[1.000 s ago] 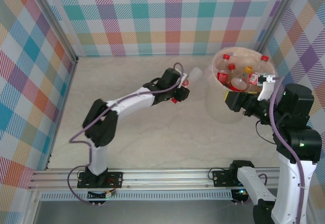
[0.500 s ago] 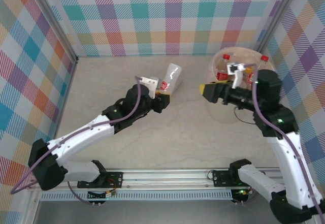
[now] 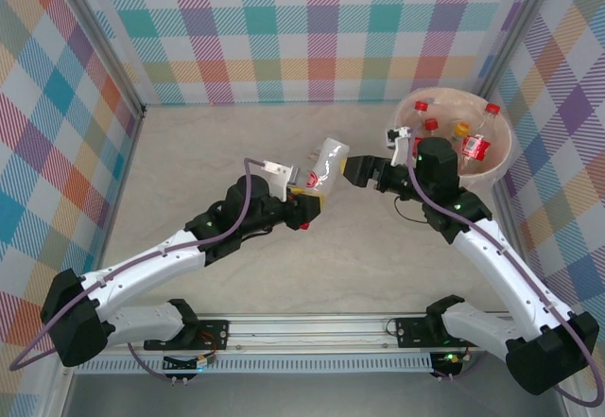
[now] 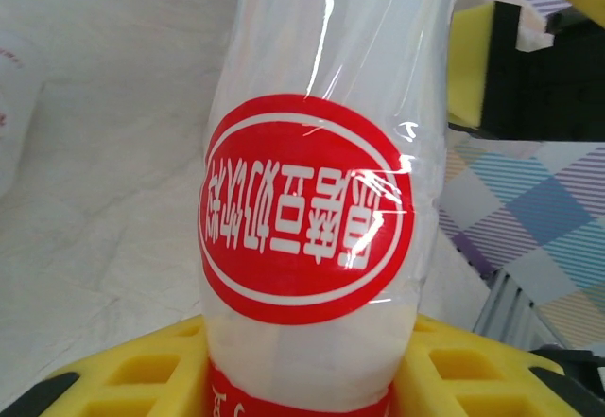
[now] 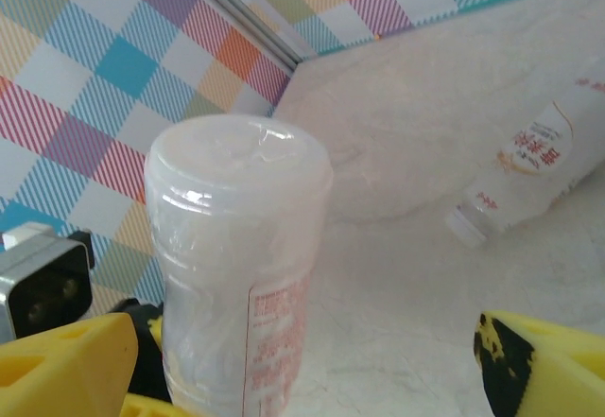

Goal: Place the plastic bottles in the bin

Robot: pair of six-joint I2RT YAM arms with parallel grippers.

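Contact on the left side: my left gripper (image 3: 310, 186) is closed on a clear plastic bottle (image 3: 327, 160) with a red oval label. It holds the bottle off the table (image 3: 217, 143) near the middle, with the base tilted up toward the far right. On the left wrist camera I see the yellow pads (image 4: 123, 374) pressed in on both sides of the bottle's body, just under the label.

My right gripper (image 3: 357, 169) sits just to the right of that bottle's base with its jaws spread wide. On the right wrist camera the two yellow fingertips (image 5: 544, 365) stand well apart at the lower corners. The bottle's round base rises between them, closer to the left one. I cannot tell whether either finger touches it.

The bin (image 3: 501, 166) stands at the far right corner of the table, beside the right arm. Inside it lie several bottles (image 3: 473, 145), most with red caps and one with a yellow cap. The held bottle is outside the bin, to its left.

The right wrist camera also shows a second clear bottle (image 5: 539, 157) lying on its side on the table beyond the held one, with red print on its label.
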